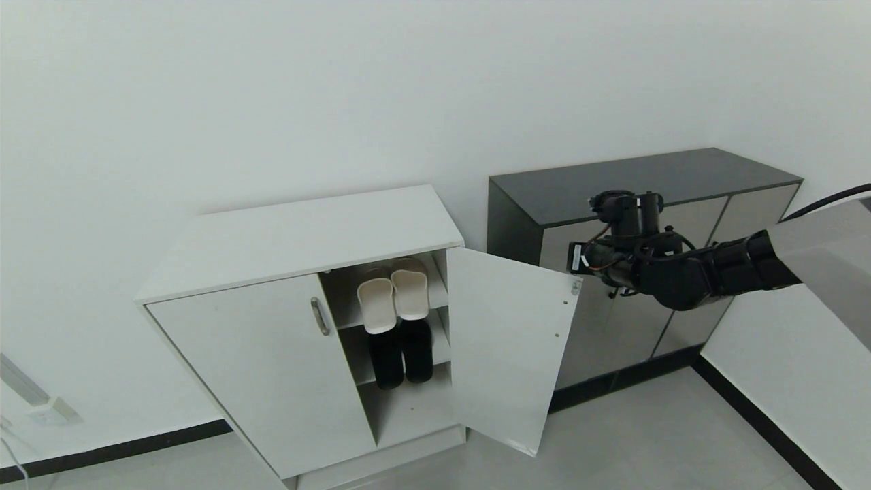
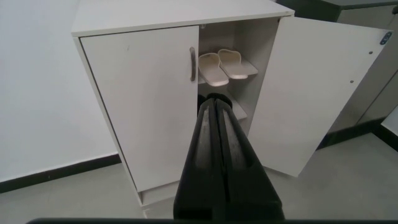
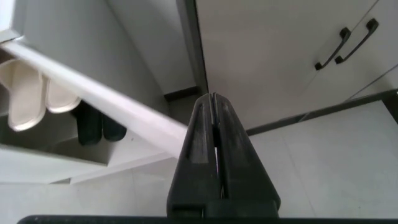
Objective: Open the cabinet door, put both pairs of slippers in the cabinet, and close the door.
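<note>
Your right tool (image 3: 214, 98) is closed, its two fingers pressed flat together with nothing between them. Its tip sits right at the outer edge of the open door (image 1: 507, 340), on the door's outer side. Whether it touches the edge you cannot tell. The right arm comes in from the right, passing in front of the grey sideboard (image 1: 646, 177).

Your left tool (image 2: 214, 99) is closed as well and also holds nothing. It is held out in front of the cabinet (image 1: 299, 231), apart from it and pointing toward the open half.

The cabinet is white and stands against the wall, just beside the grey sideboard. Its right door is swung well out over the floor (image 1: 646, 435), while the left door (image 1: 265, 367) is shut, with its handle (image 1: 320, 316) along the inner edge.

Both pairs are inside already — the white slippers (image 1: 393, 299) lie side by side on the upper shelf. The black slippers (image 1: 401, 354) lie side by side on the shelf directly below them. Each pair points out toward the opening.
</note>
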You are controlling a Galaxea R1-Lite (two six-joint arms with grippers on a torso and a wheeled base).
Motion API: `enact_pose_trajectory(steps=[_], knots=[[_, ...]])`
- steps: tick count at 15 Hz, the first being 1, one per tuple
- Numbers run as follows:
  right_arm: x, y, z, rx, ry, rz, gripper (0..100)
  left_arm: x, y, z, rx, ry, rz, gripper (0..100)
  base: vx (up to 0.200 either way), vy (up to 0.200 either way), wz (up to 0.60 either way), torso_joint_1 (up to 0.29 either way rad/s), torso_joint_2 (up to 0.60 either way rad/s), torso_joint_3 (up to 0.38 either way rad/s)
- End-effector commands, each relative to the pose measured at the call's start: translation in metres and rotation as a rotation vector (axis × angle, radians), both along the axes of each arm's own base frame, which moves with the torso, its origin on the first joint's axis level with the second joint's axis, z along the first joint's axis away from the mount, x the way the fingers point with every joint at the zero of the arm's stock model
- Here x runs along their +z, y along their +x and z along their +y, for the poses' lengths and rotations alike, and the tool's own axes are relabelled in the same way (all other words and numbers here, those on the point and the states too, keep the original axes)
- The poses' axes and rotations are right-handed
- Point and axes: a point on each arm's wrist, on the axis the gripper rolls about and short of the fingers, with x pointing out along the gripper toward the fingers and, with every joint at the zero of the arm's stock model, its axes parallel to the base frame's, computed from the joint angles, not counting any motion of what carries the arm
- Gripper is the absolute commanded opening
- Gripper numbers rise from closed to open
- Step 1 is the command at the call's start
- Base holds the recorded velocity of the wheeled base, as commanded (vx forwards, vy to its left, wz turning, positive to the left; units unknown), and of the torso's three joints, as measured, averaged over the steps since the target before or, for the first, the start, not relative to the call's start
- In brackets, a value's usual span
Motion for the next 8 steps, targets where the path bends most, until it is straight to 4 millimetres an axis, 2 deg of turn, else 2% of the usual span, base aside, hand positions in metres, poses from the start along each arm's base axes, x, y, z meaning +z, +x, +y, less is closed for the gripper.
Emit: enact_pose_trajectory(steps=[1,8], knots=[[-0.011,0.008,0.002,-0.002,-0.005,0.013,0,0.000,0.000,0.000,0.000,0.000,0.002,0,0.000,0.000,0.00,0.000,0.00,0.000],[-0.028,0.015,0.004,-0.003,-0.016,0.042,0,0.000,0.000,0.000,0.000,0.000,0.000,0,0.000,0.000,0.00,0.000,0.00,0.000]])
